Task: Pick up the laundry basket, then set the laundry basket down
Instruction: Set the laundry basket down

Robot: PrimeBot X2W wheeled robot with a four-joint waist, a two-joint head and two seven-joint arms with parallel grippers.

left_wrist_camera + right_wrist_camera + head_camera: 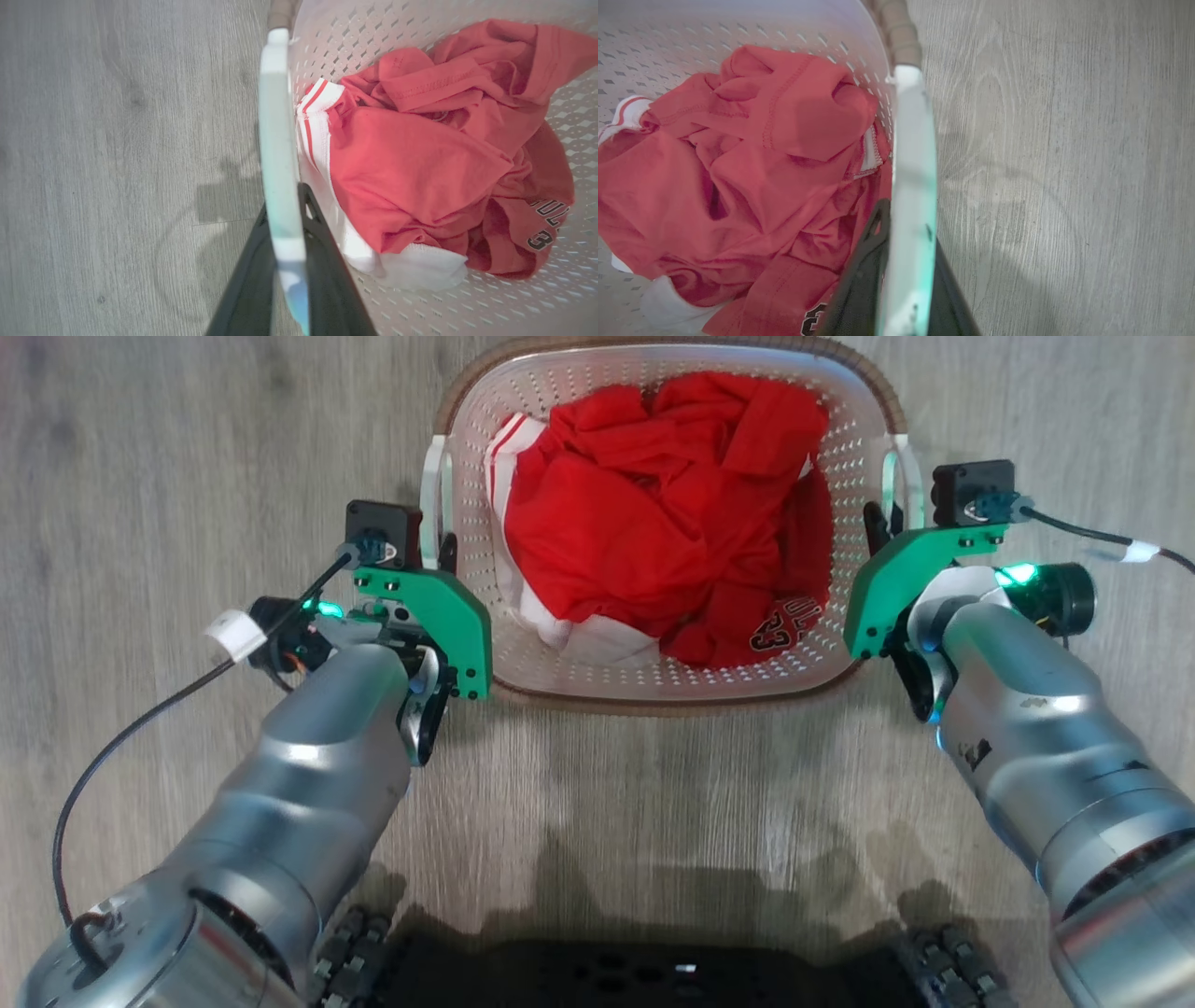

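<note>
Floor: grey wood-look planks, seen in all three views.

Arms: two silver forearms, left, right, each with a green bracket at the wrist and a black cable; white tape tag on the left cable. Dark wheeled base at the bottom edge of the head view.

Laundry basket: white perforated walls, brown woven-look rim, ahead of the base and between the two arms. Resting on the floor or raised just off it: cannot tell.

Red clothing: crumpled heap inside the basket, with white parts and red-striped white trim. Dark lettering on one fold, partly hidden: "UL" and "3" legible in the left wrist view; just a "3" at the bottom edge of the right wrist view.

Left handle, right handle: pale plastic, edge-on in the wrist views.

Left claw: clenched on the left handle, one dark finger on each side.

Right claw: clenched likewise on the right handle.
</note>
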